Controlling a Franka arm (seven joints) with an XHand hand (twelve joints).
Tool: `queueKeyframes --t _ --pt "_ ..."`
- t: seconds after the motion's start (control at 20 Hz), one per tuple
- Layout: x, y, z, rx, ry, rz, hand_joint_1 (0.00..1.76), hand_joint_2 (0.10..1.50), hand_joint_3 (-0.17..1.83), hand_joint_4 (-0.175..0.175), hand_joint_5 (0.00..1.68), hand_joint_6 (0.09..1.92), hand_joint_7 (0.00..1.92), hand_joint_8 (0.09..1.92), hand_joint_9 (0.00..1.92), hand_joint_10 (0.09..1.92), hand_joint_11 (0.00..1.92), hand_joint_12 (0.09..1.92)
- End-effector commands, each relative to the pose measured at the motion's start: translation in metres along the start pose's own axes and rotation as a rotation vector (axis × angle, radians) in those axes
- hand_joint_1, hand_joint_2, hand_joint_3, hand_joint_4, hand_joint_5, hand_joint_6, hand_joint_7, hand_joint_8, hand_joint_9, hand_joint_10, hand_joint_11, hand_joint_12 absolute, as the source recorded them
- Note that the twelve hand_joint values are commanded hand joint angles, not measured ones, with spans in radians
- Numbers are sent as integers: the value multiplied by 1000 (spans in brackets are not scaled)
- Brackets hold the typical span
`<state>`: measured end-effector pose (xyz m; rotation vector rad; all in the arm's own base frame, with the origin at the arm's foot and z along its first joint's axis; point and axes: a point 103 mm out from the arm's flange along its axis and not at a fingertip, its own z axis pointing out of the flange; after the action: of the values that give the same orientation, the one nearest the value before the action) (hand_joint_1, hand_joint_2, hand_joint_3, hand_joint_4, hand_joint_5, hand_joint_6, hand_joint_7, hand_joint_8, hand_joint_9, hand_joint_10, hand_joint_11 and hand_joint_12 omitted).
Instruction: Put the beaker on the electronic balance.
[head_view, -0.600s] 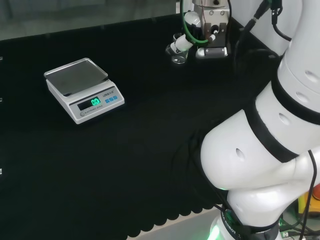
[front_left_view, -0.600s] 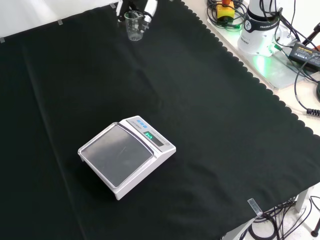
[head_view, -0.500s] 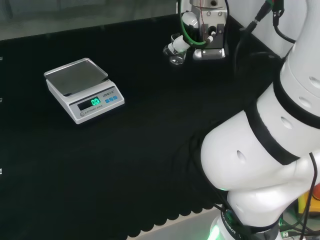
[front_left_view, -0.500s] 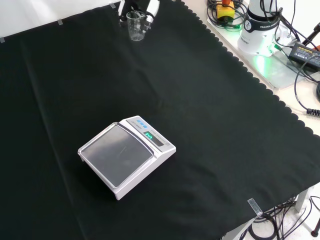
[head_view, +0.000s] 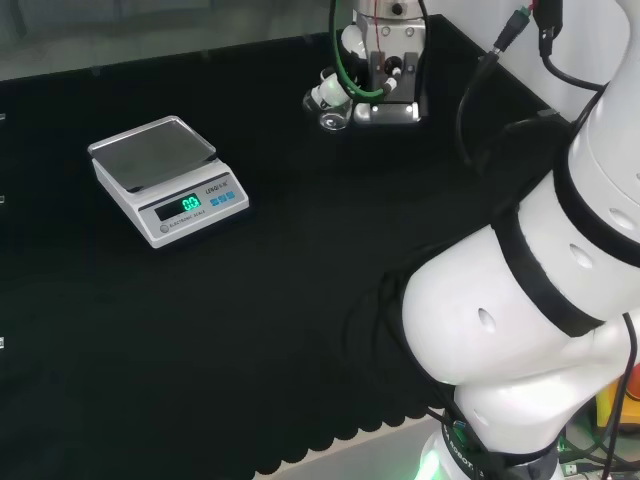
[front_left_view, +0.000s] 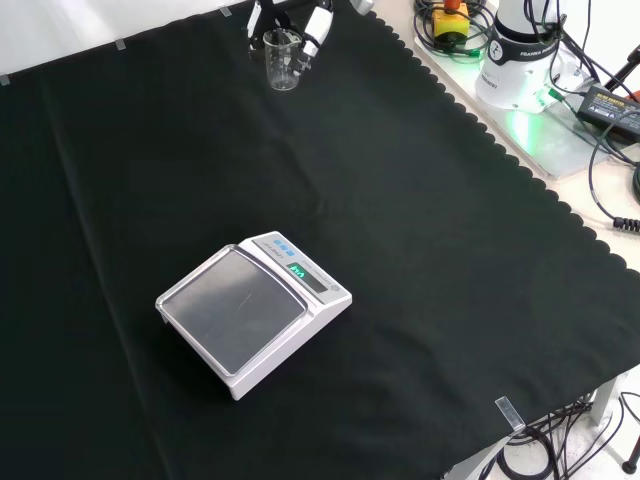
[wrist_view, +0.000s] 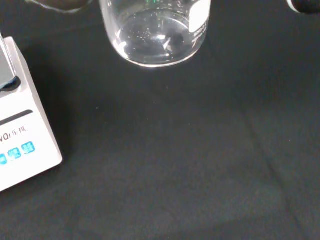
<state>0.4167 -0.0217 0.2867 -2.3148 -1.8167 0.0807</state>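
Note:
A small clear glass beaker (front_left_view: 283, 60) hangs well above the black cloth at the far top of the front view, and looks empty. My hand (front_left_view: 318, 24) is shut on it, with fingers on both sides of the glass. In the head view the hand (head_view: 328, 92) holds the beaker (head_view: 331, 119) at the top middle, to the right of the balance. The white electronic balance (head_view: 165, 178) has a bare grey pan and a lit green display. It sits mid-cloth in the front view (front_left_view: 250, 315). The wrist view shows the beaker's base (wrist_view: 155, 30) close up and a corner of the balance (wrist_view: 20, 145).
The arm's big white links (head_view: 540, 300) take up the right of the head view. Beyond the cloth's scalloped edge in the front view stand the arm's base (front_left_view: 520, 50), a yellow stop button (front_left_view: 448, 22) and cables. Open black cloth (front_left_view: 400, 200) lies between beaker and balance.
The hand has carried the beaker to the left in the head view and nearer in the front view, towards the balance. The balance has not moved.

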Motion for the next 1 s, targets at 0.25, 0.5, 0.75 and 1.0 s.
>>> queueKeyframes --t 0.25,0.5,0.75,1.0 --pt "88 8 -13 -9 -147 -42 1202 985 -2 -162 1315 466 1720 187 1859 87 1544 717" --pt "153 18 -14 -15 -143 -82 1202 985 -3 -161 1316 465 1721 186 1859 87 1543 717" --pt "198 37 -13 -13 -138 -143 1201 984 -3 -159 1317 463 1723 184 1860 87 1540 718" --pt "235 61 -5 6 -135 -222 1199 985 -5 -148 1321 456 1727 175 1862 87 1534 724"
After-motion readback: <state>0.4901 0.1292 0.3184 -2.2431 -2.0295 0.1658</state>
